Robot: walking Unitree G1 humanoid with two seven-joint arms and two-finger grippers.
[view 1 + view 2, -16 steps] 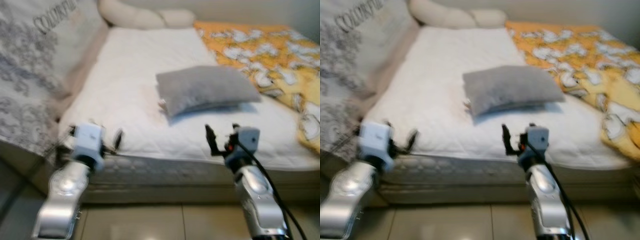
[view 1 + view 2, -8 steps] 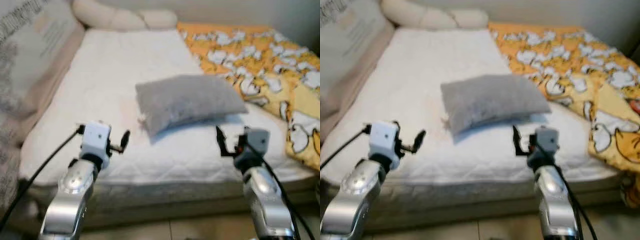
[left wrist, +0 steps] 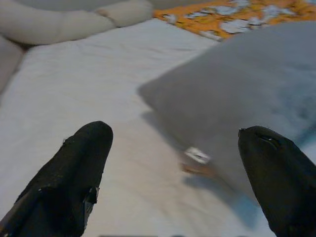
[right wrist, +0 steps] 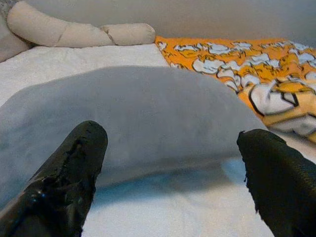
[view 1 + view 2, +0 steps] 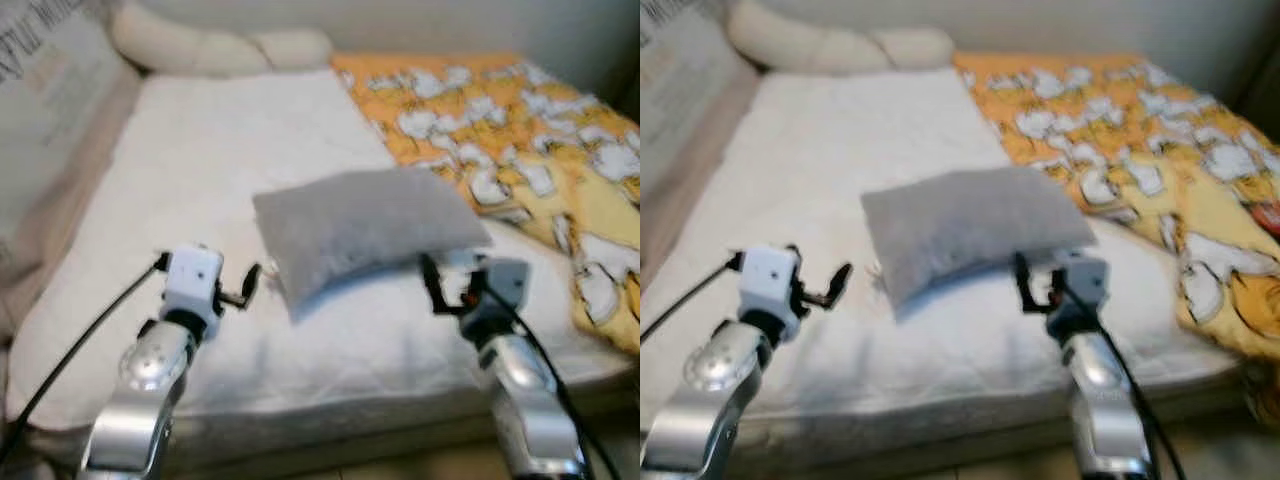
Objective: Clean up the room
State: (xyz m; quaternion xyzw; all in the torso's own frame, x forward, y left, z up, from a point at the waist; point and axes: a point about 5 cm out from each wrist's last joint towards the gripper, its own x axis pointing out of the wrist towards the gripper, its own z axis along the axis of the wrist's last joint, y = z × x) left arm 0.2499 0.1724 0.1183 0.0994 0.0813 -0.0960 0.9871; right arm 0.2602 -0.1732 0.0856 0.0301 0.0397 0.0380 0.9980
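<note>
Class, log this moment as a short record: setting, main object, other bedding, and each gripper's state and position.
Setting: bed with white mattress
Main object: grey pillow, lying on the mattress
Other bedding: orange patterned blanket on the robot's right; cream bolster at the head end
Left gripper: open, near the pillow's corner
Right gripper: open, facing the pillow's near edge

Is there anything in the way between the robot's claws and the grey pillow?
Nothing visible is in the way. The grey pillow lies on the white mattress. The left claw and right claw are both open, close to its near edge, with only bare mattress between them and it.
</note>
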